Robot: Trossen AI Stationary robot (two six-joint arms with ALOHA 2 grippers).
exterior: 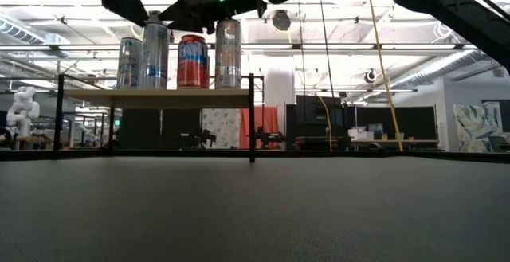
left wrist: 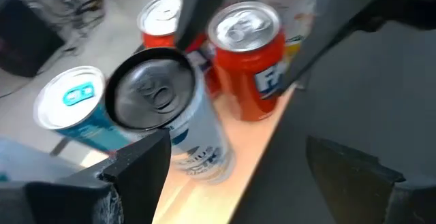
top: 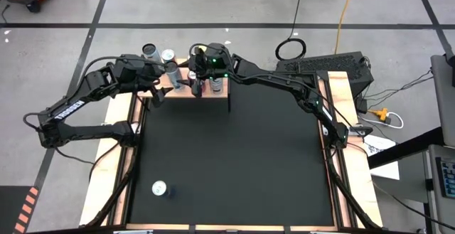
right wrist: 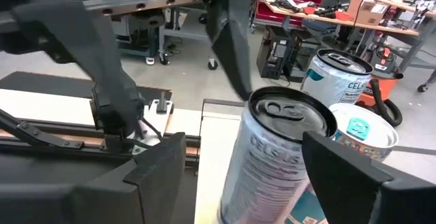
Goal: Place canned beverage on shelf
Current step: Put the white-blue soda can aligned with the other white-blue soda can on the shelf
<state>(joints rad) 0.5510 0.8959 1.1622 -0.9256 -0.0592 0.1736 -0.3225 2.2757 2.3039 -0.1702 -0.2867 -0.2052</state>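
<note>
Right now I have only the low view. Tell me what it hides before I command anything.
Observer: One can stands on the black mat, near the corner far from the shelf, on the left arm's side.
Operator: Report the right gripper.
Observer: The right gripper is open above the shelf, with a dark-lidded silver can ahead between its fingers, apart from both.
Operator: Now the left.
Observer: The left gripper is open too, close beside the right one, with a red can ahead.
</note>
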